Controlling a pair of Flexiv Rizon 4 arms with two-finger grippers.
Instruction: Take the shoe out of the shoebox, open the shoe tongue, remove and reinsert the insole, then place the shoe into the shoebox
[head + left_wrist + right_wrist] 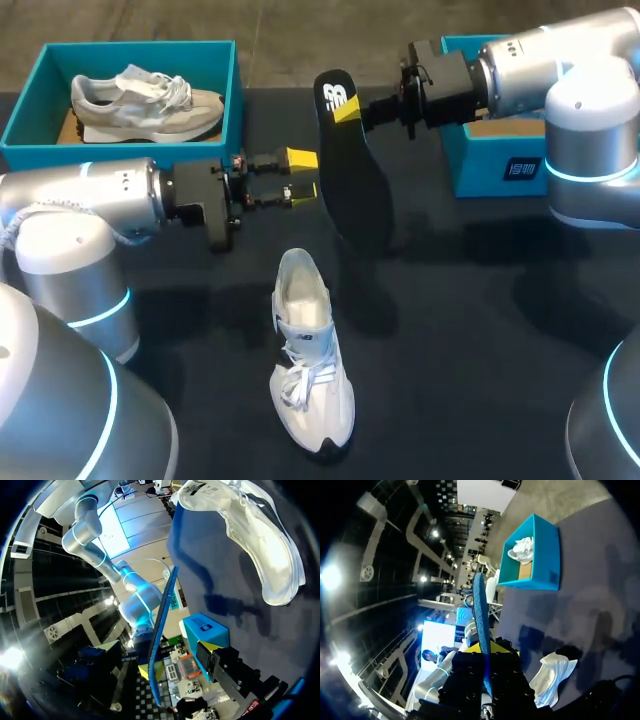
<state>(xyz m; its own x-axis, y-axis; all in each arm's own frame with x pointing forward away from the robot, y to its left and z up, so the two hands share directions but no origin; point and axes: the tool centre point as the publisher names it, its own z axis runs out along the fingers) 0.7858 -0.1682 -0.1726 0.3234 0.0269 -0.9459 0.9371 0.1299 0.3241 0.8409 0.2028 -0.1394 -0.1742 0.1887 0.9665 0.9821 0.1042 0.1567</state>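
Our right gripper (350, 110) is clamped on the far end of the black insole (358, 185), holding it off the table (480, 330) with its length slanting down toward us. In the right wrist view the insole (479, 610) stands edge-on between the 2 fingers. Our left gripper (302, 174) hangs just left of the insole, its 2 fingers apart with nothing between them. The white shoe (310, 370) lies on the table near us, toe nearest, well below the insole. At far left, the left shoebox (30, 110) holds 1 grey-and-white shoe (145, 100). The right shoebox (490, 165) sits at far right, partly behind our right arm.
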